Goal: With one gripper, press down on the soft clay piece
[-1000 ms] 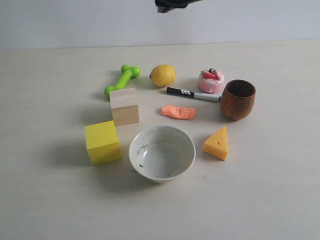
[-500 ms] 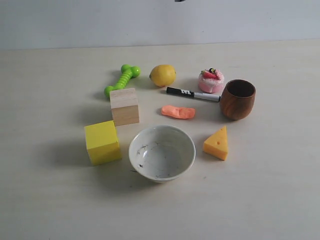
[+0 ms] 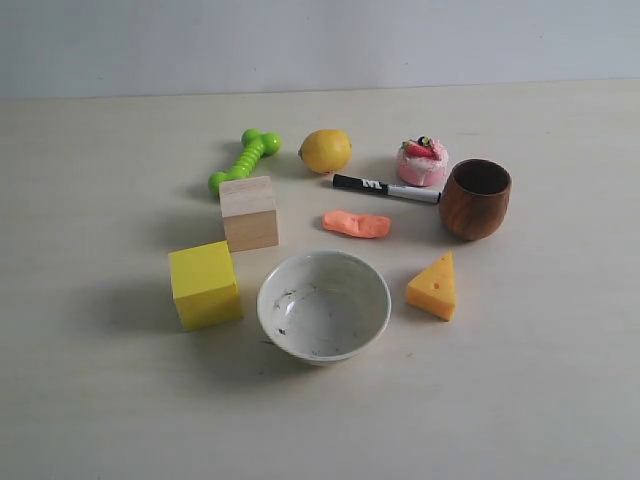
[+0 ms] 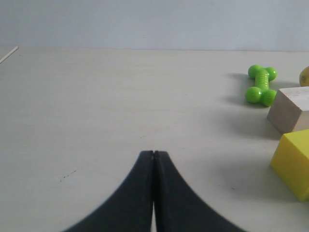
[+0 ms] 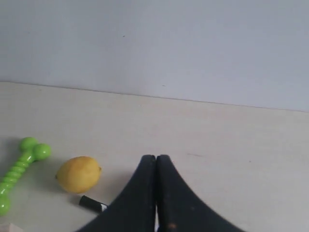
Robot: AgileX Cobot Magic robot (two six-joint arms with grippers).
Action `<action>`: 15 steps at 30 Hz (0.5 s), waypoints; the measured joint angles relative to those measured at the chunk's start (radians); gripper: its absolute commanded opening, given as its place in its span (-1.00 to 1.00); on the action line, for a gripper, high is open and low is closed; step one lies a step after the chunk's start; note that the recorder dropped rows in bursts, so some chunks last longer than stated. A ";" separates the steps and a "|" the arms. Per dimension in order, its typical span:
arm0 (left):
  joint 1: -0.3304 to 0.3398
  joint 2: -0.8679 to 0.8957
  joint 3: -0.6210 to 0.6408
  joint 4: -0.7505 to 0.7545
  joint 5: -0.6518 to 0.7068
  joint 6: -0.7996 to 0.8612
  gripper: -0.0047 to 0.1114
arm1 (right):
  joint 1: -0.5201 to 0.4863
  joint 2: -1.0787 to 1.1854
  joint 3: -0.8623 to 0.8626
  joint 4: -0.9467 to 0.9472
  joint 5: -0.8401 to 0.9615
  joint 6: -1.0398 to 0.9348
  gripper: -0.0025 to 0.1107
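The soft clay piece [image 3: 357,223], a flattish salmon-orange lump, lies on the table between the black marker [image 3: 386,188] and the white bowl [image 3: 324,306]. Neither arm shows in the exterior view. In the left wrist view my left gripper [image 4: 153,153] is shut and empty over bare table, left of the green toy [image 4: 260,85]. In the right wrist view my right gripper [image 5: 156,157] is shut and empty, high above the far side of the table, with the lemon [image 5: 78,173] and the marker's end [image 5: 92,203] beside it. The clay is hidden in both wrist views.
Around the clay stand a wooden block [image 3: 249,212], a yellow cube [image 3: 205,284], a green dumbbell toy [image 3: 243,160], a lemon [image 3: 325,151], a pink cake toy [image 3: 422,162], a brown wooden cup [image 3: 475,198] and a cheese wedge [image 3: 433,287].
The black gripper at the top edge of the exterior view has risen out of the picture. The objects on the table have not moved.
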 measured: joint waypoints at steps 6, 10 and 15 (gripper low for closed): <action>0.000 0.000 0.000 0.000 0.000 0.000 -0.92 | -0.098 -0.141 0.172 -0.002 -0.052 0.000 -0.96; 0.000 0.000 0.000 0.000 0.000 0.000 -0.92 | -0.184 -0.250 0.320 -0.002 -0.108 0.006 -0.96; 0.000 0.000 0.000 0.000 0.000 0.000 -0.92 | -0.314 -0.414 0.528 0.011 -0.241 0.016 -0.96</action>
